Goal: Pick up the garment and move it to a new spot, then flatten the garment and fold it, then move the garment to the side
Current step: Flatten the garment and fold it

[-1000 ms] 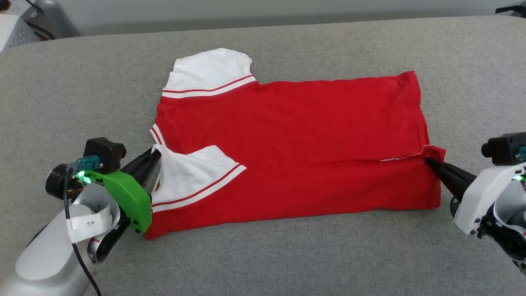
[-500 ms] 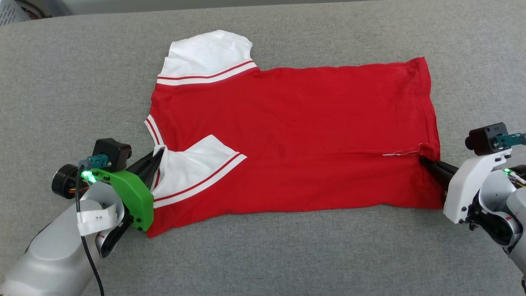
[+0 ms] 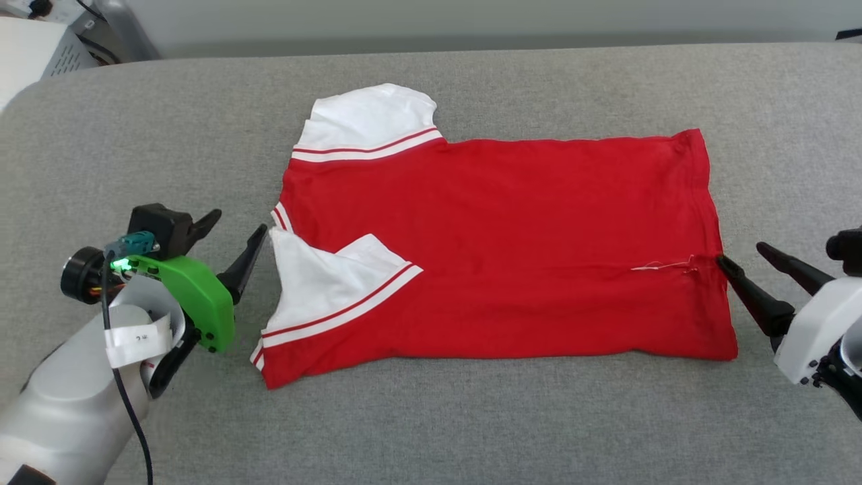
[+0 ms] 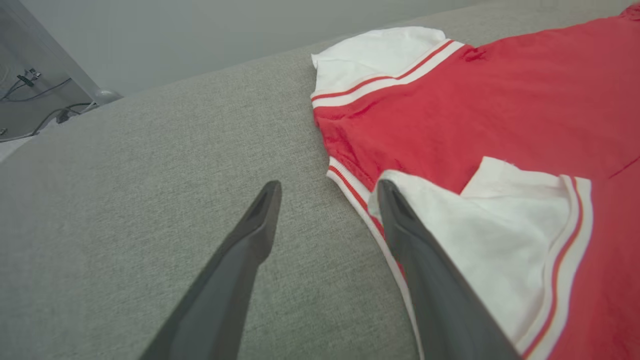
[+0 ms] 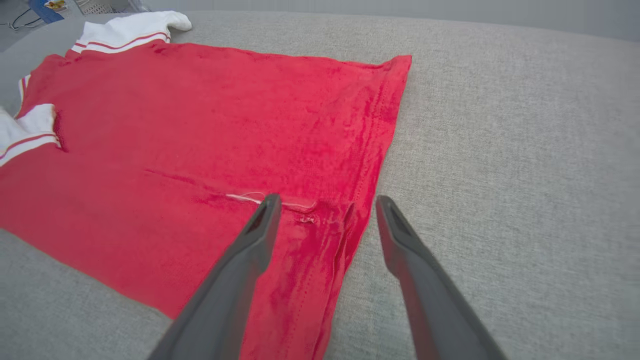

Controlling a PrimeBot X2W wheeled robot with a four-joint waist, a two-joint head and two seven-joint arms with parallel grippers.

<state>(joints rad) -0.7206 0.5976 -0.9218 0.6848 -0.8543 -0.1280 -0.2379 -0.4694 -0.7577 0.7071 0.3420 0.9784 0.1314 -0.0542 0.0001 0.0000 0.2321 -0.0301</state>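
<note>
Head view, far L: white box-like unit [image 3: 30, 57] in upper-left corner, behind the grey fabric surface [image 3: 471, 424]. Lower left: L arm w/ green wrist cover [image 3: 195, 306], white label [image 3: 138, 337] and black cable [image 3: 124, 397] on forearm. Left gripper [image 3: 239, 222] at mid-left, fingers spread apart, nothing between them; near fingertip sits just beside the garment's white sleeve edge. L wrist view: one finger over bare grey surface, other overlaps the sleeve edge in frame; contact cannot tell.

The garment [image 3: 505, 236] lies flat in centre of frame, spread L to R: neck end w/ striped trim at left, hem at right. One white sleeve sticks out at upper left of the shirt; other sleeve is folded in over the red body at lower left. Near long edge folded up onto body, loose white thread at the fold line near the hem.

Mid-right: right gripper [image 3: 739, 252] w/ white wrist housing, fingers apart, holding nothing, tips at the hem edge. R wrist view: one finger over red cloth, other over grey surface, hem edge between them.
</note>
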